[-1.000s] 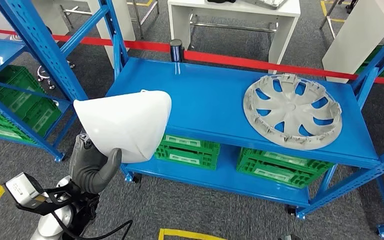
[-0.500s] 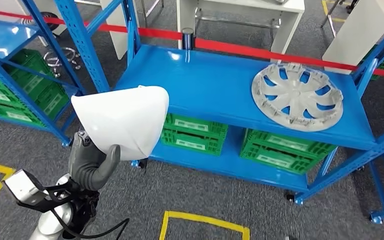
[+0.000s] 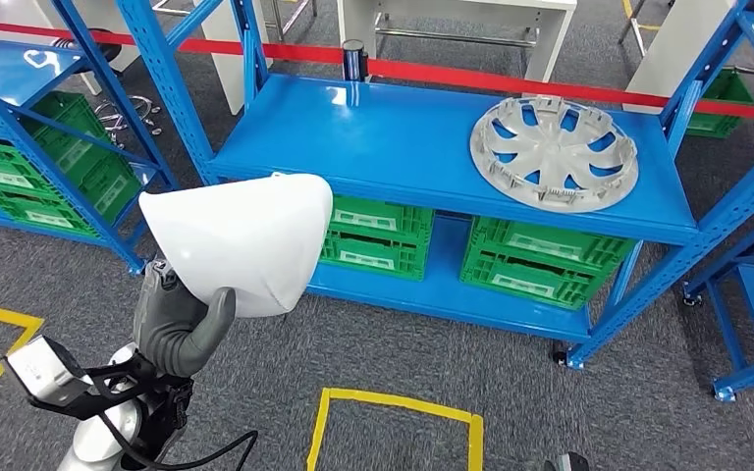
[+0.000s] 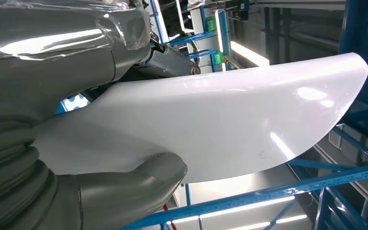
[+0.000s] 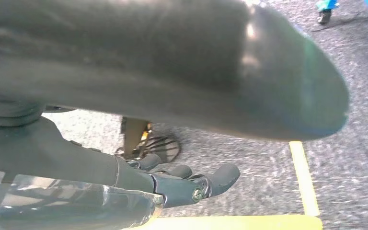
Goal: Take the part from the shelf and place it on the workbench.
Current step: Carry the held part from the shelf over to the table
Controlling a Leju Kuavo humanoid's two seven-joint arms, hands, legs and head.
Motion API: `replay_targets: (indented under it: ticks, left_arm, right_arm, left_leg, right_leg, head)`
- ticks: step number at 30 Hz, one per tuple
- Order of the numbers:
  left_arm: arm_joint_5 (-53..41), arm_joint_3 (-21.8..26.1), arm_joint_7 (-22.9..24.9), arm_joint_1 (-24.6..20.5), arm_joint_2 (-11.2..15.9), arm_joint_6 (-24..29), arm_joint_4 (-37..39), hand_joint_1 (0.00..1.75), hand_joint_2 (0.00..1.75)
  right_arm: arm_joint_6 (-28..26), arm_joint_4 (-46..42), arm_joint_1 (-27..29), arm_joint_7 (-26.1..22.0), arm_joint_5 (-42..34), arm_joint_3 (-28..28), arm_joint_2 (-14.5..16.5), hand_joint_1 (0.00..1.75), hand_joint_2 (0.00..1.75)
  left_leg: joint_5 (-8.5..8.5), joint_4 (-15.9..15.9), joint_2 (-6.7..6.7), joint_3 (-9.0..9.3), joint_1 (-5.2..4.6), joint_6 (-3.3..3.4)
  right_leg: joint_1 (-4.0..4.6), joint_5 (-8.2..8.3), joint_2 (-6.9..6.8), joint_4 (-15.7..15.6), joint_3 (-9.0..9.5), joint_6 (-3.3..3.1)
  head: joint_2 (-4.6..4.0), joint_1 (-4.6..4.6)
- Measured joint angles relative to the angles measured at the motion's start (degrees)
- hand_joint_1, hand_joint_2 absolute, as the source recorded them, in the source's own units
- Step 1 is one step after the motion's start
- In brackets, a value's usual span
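My left hand (image 3: 182, 324) holds a white, smooth, curved shell part (image 3: 241, 240) up in front of me, the thick grey thumb (image 4: 124, 191) pressed against its near side. The part (image 4: 211, 129) is clear of the blue shelf (image 3: 383, 147) and hangs over the grey floor to the shelf's front left. My right hand (image 5: 182, 179) hangs low by my body above the floor, its dark fingers loosely spread with nothing in them.
A grey wheel cover (image 3: 554, 152) lies on the right of the shelf's top level. Green crates (image 3: 378, 240) sit on the lower level. A second blue rack (image 3: 20, 128) stands at left. Yellow tape (image 3: 393, 402) marks the floor; red barrier tape (image 3: 511, 80) runs behind.
The whole picture has shifted: the camera has drawn back and the shelf lies farther off. The white part stays in my left hand at the same place in the view.
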Motion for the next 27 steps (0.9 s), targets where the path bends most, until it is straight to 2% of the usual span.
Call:
replay_targets:
  ticks: [1, 2, 3, 4, 6, 7, 8, 10, 11, 12, 13, 14, 15, 16, 17, 18, 19, 20, 21, 22, 23, 25, 26, 27]
  left_arm:
    - [0.0, 0.02, 0.0, 0.02, 0.01, 0.0, 0.01, 1.68, 1.75]
    - [0.0, 0.02, 0.0, 0.04, 0.02, 0.0, 0.02, 1.68, 1.75]
    - [0.0, 0.03, 0.0, 0.05, 0.03, 0.0, 0.02, 1.68, 1.75]
    - [0.0, 0.03, 0.0, 0.03, 0.03, -0.01, 0.02, 1.68, 1.75]
    - [0.0, 0.06, -0.01, -0.03, 0.02, -0.03, -0.04, 1.68, 1.75]
    - [-0.01, 0.1, -0.03, -0.08, 0.01, -0.04, -0.08, 1.68, 1.75]
    - [-0.01, 0.15, -0.04, -0.12, 0.01, -0.05, -0.11, 1.68, 1.75]
    - [-0.01, 0.23, -0.07, -0.21, 0.0, -0.06, -0.13, 1.68, 1.75]
    - [-0.01, 0.24, -0.06, -0.26, -0.01, -0.09, -0.13, 1.68, 1.75]
    - [-0.01, 0.23, -0.05, -0.3, -0.05, -0.13, -0.13, 1.68, 1.75]
    - [-0.01, 0.22, -0.05, -0.31, -0.1, -0.16, -0.13, 1.68, 1.75]
    - [-0.02, 0.21, -0.04, -0.3, -0.15, -0.2, -0.13, 1.68, 1.75]
    - [-0.03, 0.2, -0.03, -0.28, -0.2, -0.21, -0.13, 1.68, 1.75]
    - [-0.04, 0.19, -0.03, -0.24, -0.22, -0.21, -0.13, 1.68, 1.75]
    - [-0.06, 0.17, -0.02, -0.24, -0.22, -0.22, -0.12, 1.68, 1.75]
    - [-0.07, 0.16, -0.02, -0.23, -0.22, -0.24, -0.11, 1.68, 1.75]
    - [-0.07, 0.15, -0.02, -0.22, -0.22, -0.25, -0.11, 1.68, 1.75]
    - [-0.07, 0.14, -0.02, -0.21, -0.22, -0.27, -0.11, 1.68, 1.75]
    - [-0.07, 0.14, -0.01, -0.22, -0.23, -0.28, -0.12, 1.68, 1.75]
    - [-0.07, 0.14, -0.01, -0.22, -0.22, -0.29, -0.13, 1.68, 1.75]
    - [-0.07, 0.15, -0.01, -0.24, -0.22, -0.3, -0.13, 1.68, 1.75]
    - [-0.07, 0.11, -0.01, -0.22, -0.21, -0.37, -0.13, 1.68, 1.75]
    - [-0.07, 0.09, -0.01, -0.2, -0.2, -0.41, -0.12, 1.68, 1.75]
    - [-0.07, 0.07, 0.0, -0.17, -0.19, -0.45, -0.12, 1.68, 1.75]
  right_arm:
    - [-0.02, 0.0, 0.0, 0.01, 0.0, 0.03, 0.0, 0.0, 0.0]
    - [-0.03, 0.0, 0.0, 0.03, 0.0, 0.05, 0.0, 0.0, 0.0]
    - [-0.04, 0.0, 0.0, 0.06, 0.0, 0.08, 0.0, 0.0, 0.0]
    - [-0.06, -0.01, -0.01, 0.13, 0.0, 0.12, 0.01, 0.0, 0.0]
    - [-0.07, -0.09, -0.01, 0.31, 0.0, 0.28, 0.1, 0.0, 0.0]
    - [-0.07, -0.14, -0.03, 0.37, 0.0, 0.37, 0.14, 0.0, 0.0]
    - [-0.07, -0.17, -0.05, 0.4, 0.0, 0.45, 0.18, 0.0, 0.0]
    - [-0.08, -0.17, -0.01, 0.4, -0.02, 0.54, 0.19, 0.0, 0.0]
    - [-0.08, -0.17, 0.07, 0.42, -0.04, 0.59, 0.24, 0.0, 0.0]
    - [-0.08, -0.17, 0.17, 0.45, -0.1, 0.64, 0.3, 0.0, 0.0]
    - [-0.08, -0.17, 0.22, 0.5, -0.19, 0.68, 0.34, 0.0, 0.0]
    - [-0.08, -0.17, 0.26, 0.55, -0.31, 0.73, 0.38, 0.0, 0.0]
    - [-0.08, -0.17, 0.28, 0.58, -0.44, 0.77, 0.35, 0.0, 0.0]
    - [-0.09, -0.17, 0.29, 0.61, -0.57, 0.81, 0.29, 0.0, 0.0]
    - [-0.09, -0.17, 0.31, 0.62, -0.69, 0.86, 0.24, 0.0, 0.0]
    - [-0.09, -0.17, 0.31, 0.63, -0.78, 0.9, 0.2, 0.0, 0.0]
    - [-0.08, -0.17, 0.29, 0.64, -0.84, 0.92, 0.16, 0.0, 0.0]
    - [-0.08, -0.2, 0.23, 0.64, -0.87, 0.93, 0.15, 0.0, 0.0]
    - [-0.07, -0.24, 0.14, 0.64, -0.88, 0.95, 0.13, 0.0, 0.0]
    - [-0.07, -0.27, 0.09, 0.64, -0.9, 0.96, 0.14, 0.0, 0.0]
    - [-0.07, -0.3, 0.05, 0.66, -0.93, 0.97, 0.15, 0.0, 0.0]
    - [-0.07, -0.3, 0.14, 0.67, -1.04, 0.99, 0.24, 0.0, 0.0]
    - [-0.07, -0.3, 0.19, 0.67, -1.13, 0.99, 0.28, 0.0, 0.0]
    - [-0.07, -0.29, 0.24, 0.66, -1.23, 1.0, 0.31, 0.0, 0.0]
  left_leg:
    - [-0.43, 2.62, 0.01, -0.07, 0.13, -0.14]
    - [0.37, 3.36, 0.01, 0.8, 0.23, -0.16]
    - [1.8, 1.89, 0.0, 2.81, 0.27, -0.04]
    - [2.8, -1.54, -0.02, 5.87, 0.26, 0.21]
    - [2.06, -9.86, -0.07, 12.13, -0.01, 0.95]
    - [1.31, -12.61, -0.09, 13.79, -0.31, 1.4]
    - [0.92, -13.9, -0.09, 14.3, -0.63, 1.84]
    - [2.29, -14.8, 0.06, 13.6, -0.92, 2.78]
    - [3.19, -15.28, 0.13, 13.21, -0.86, 3.24]
    - [4.27, -15.74, 0.2, 12.64, -0.74, 3.64]
    - [5.28, -15.99, 0.27, 11.85, -0.65, 3.89]
    - [6.2, -16.01, 0.22, 10.84, -0.74, 4.07]
    - [7.11, -15.95, 0.24, 9.71, -0.79, 4.11]
    - [7.97, -15.89, 0.27, 8.53, -0.84, 4.05]
    - [8.8, -15.8, 0.29, 7.35, -0.85, 3.96]
    - [9.59, -15.67, 0.31, 6.22, -0.83, 3.81]
    - [10.32, -15.42, 0.31, 5.13, -0.79, 3.6]
    - [10.96, -15.04, 0.3, 4.08, -0.82, 3.32]
    - [11.51, -14.59, 0.32, 3.23, -0.86, 3.01]
    - [12.03, -14.22, 0.36, 2.7, -0.9, 2.68]
    - [12.54, -14.03, 0.4, 2.41, -0.9, 2.35]
    - [13.31, -13.96, 0.35, 2.23, -0.67, 1.7]
    - [12.54, -13.44, 0.26, 1.94, -0.49, 1.36]
    - [10.59, -11.92, 0.18, 1.47, -0.33, 1.02]
  right_leg:
    - [0.07, 0.75, 0.0, 0.13, -0.95, 0.05]
    - [0.15, 1.47, 0.01, 0.28, -1.95, 0.13]
    - [0.22, 2.18, 0.04, 0.41, -2.97, 0.23]
    - [0.27, 2.86, 0.08, 0.52, -3.81, 0.36]
    - [0.36, 4.08, 0.15, 0.52, -4.85, 0.81]
    - [0.28, 4.63, 0.15, 0.44, -5.0, 1.14]
    - [0.15, 5.18, 0.15, 0.25, -5.1, 1.55]
    - [-0.13, 6.11, 0.17, -0.14, -5.28, 2.21]
    - [-0.18, 5.57, 0.21, 0.24, -5.71, 2.24]
    - [-0.2, 3.94, 0.26, 1.65, -6.43, 1.98]
    - [-0.3, 1.35, 0.29, 4.3, -7.41, 1.53]
    - [-0.31, -1.6, 0.31, 8.0, -8.5, 1.18]
    - [-0.37, -3.81, 0.32, 11.97, -9.37, 1.13]
    - [-0.4, -4.78, 0.32, 15.12, -9.67, 1.46]
    - [-0.42, -4.53, 0.32, 16.79, -9.21, 2.09]
    - [-0.46, -3.39, 0.32, 16.44, -7.79, 2.84]
    - [-0.54, -2.27, 0.32, 13.99, -5.27, 3.43]
    - [-0.58, -2.18, 0.32, 9.89, -1.91, 3.65]
    - [-0.53, -2.88, 0.4, 5.55, 1.24, 3.39]
    - [-0.45, -3.87, 0.49, 2.12, 3.46, 3.0]
    - [-0.23, -4.81, 0.58, 0.24, 4.52, 2.49]
    - [-0.11, -4.5, 0.56, 0.06, 3.92, 1.62]
    - [-0.12, -4.0, 0.47, 0.2, 3.51, 1.11]
    - [-0.21, -3.38, 0.33, 0.18, 3.01, 0.62]
  head:
    - [0.0, -0.01]
    - [0.0, -0.01]
    - [0.0, -0.02]
    - [0.0, -0.02]
    - [0.01, 0.03]
    - [0.01, -0.01]
    - [0.01, -0.08]
    - [0.0, -0.26]
    - [0.0, -0.22]
    - [0.0, -0.11]
    - [0.0, 0.01]
    - [0.0, 0.13]
    - [0.0, 0.21]
    - [0.0, 0.23]
    - [0.0, 0.23]
    - [0.0, 0.23]
    - [0.0, 0.24]
    - [0.0, 0.26]
    - [0.0, 0.25]
    - [0.0, 0.19]
    - [0.01, 0.13]
    - [0.01, 0.0]
    - [0.01, -0.03]
    - [0.0, -0.08]
